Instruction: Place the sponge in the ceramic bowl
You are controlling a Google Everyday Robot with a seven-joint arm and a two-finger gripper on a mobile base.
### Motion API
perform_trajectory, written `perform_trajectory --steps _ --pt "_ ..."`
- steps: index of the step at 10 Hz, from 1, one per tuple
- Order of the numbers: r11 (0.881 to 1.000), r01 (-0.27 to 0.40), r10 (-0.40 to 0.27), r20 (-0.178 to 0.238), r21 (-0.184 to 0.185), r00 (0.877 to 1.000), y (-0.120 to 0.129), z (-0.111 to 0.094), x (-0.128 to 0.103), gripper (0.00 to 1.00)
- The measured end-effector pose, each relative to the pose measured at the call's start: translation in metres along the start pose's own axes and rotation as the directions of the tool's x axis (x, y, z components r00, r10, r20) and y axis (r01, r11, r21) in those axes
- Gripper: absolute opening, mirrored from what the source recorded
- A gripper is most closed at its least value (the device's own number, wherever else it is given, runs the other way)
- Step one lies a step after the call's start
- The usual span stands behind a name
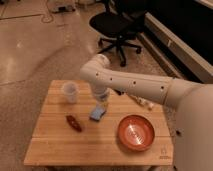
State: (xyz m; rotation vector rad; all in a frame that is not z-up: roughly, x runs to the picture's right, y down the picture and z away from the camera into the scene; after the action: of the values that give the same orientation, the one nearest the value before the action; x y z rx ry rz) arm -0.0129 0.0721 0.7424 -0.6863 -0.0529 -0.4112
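Note:
The blue sponge (97, 114) lies flat near the middle of the wooden table (55, 147). Right above it hangs my gripper (100, 105), pointing down from the white arm and over the sponge's far edge. Whether it touches the sponge is not clear. The red-orange ceramic bowl (135, 133) stands to the right of the sponge, near the table's front right corner, with nothing in it.
A white translucent cup (69, 92) stands at the back left of the table. A dark red elongated object (74, 123) lies left of the sponge. Small pale items (145, 103) sit at the back right. A black office chair (120, 27) stands behind the table.

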Motion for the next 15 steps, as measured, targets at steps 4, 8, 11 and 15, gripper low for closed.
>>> perform_trajectory --steps 4,8,11,15 --pt "1.000 0.021 -0.021 -0.007 0.008 1.000 -0.005 0.027 -0.011 0.38" --pt "0.999 0.038 -0.038 0.001 0.022 0.999 -0.024 0.021 -0.007 0.38" --pt "0.996 0.057 -0.057 0.000 0.062 0.998 -0.020 0.040 -0.016 0.38" --pt "0.997 0.078 -0.078 -0.010 0.027 0.997 -0.036 0.047 -0.021 0.38"
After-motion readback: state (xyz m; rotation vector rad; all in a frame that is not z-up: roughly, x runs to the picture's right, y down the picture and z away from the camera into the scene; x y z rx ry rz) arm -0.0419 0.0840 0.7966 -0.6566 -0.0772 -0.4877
